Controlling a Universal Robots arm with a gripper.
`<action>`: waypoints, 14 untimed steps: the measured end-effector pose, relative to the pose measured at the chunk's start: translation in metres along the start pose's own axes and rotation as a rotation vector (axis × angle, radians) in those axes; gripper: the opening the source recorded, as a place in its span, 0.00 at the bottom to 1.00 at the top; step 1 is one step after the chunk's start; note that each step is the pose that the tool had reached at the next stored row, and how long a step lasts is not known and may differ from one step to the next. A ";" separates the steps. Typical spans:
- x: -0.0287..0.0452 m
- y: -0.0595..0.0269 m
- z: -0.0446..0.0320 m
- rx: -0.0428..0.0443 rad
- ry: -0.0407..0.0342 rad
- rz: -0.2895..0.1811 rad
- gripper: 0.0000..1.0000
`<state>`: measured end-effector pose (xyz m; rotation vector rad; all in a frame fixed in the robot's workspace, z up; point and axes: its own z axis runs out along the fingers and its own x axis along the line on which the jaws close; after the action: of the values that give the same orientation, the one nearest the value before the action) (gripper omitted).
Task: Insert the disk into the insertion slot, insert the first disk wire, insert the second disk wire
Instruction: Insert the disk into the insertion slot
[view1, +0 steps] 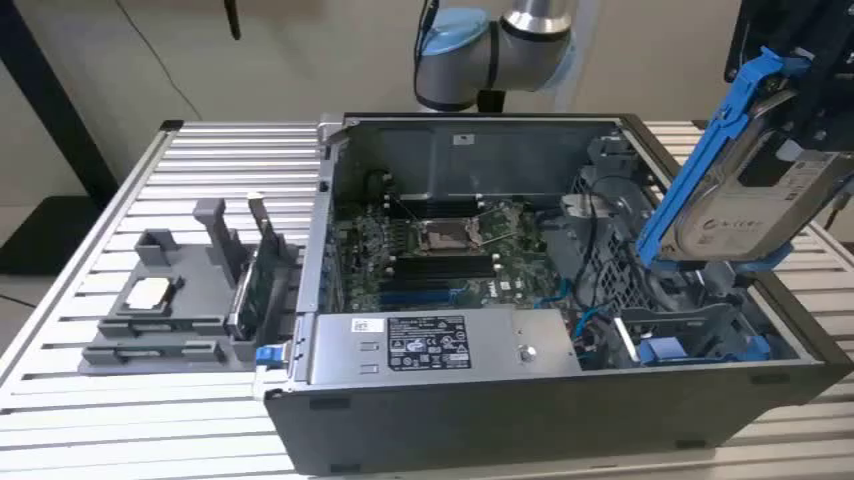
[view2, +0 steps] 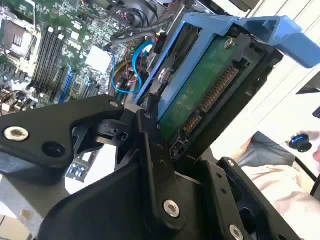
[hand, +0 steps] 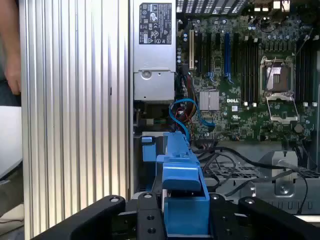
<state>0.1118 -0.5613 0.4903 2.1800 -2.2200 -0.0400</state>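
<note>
**Blue-framed disk aloft, not yet in its bay**

In the exterior view the disk hangs tilted at the case's 2 o'clock, with the gripper clamped on its end. The first step is in hand. The insertion slot lies at 4 o'clock, apart from the disk. Seating it likely calls for squaring the carrier to the bay. Loose blue cables crowd the slot's 9 o'clock side, and the power supply lies beyond.
</note>
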 end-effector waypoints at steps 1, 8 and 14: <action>0.0000 0.0000 0.0000 0.0000 0.0000 0.000 0.33; 0.0000 -0.0001 0.0009 0.0000 -0.0001 0.000 0.33; 0.0000 -0.0001 0.0017 0.0000 0.0000 0.000 0.33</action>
<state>0.1118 -0.5613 0.4886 2.1799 -2.2200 -0.0400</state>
